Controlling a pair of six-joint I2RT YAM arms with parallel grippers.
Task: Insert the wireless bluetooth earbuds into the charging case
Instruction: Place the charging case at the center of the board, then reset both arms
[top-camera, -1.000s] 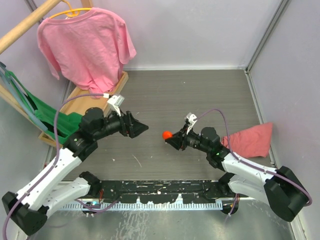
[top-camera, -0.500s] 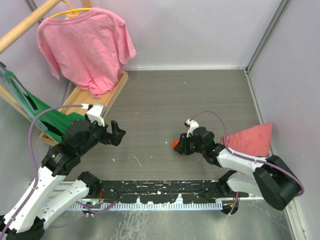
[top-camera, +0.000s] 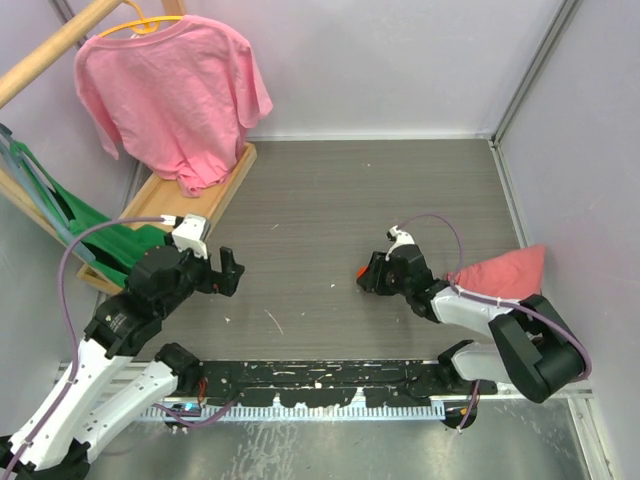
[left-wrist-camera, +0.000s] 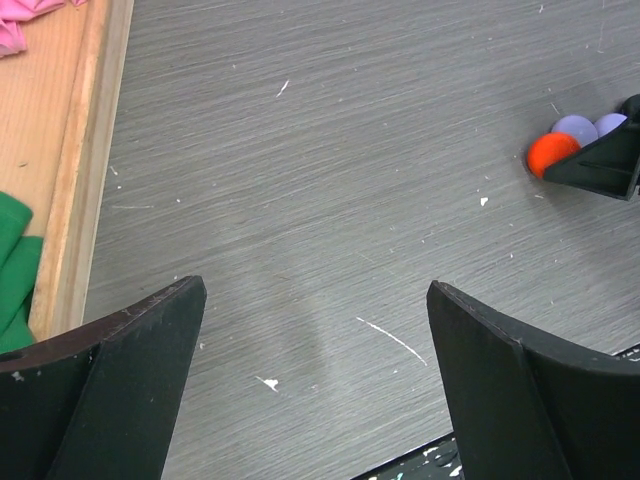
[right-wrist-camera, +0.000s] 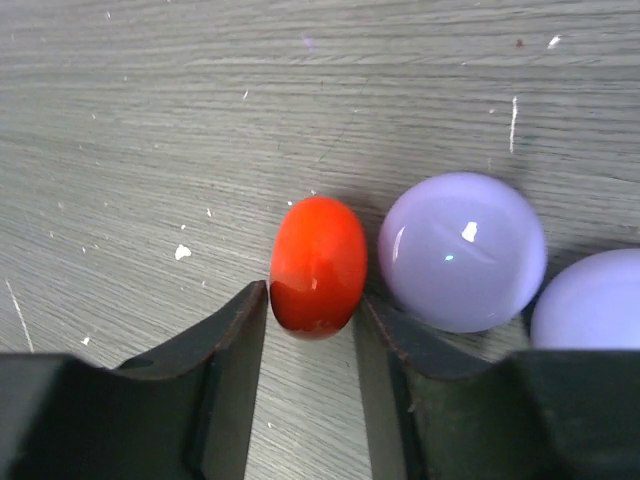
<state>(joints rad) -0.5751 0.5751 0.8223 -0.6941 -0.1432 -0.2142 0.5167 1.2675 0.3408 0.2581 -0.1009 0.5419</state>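
**Right wrist: orange piece at my fingertips**

My right gripper (right-wrist-camera: 311, 300) sat at 6 o'clock in the frame. Its two dark fingers (right-wrist-camera: 225, 360) stood either side of a glossy orange piece (right-wrist-camera: 318, 262), which looked oval from here and lay on the grey table (right-wrist-camera: 150, 120). The gap was narrow, and I could not tell whether the tips pressed it or only flanked it. At its 3 o'clock a lilac disc (right-wrist-camera: 462, 250) lay just beside it. A second lilac disc (right-wrist-camera: 590, 300) was cut off by the frame edge at 4 o'clock. White flecks dotted the table.
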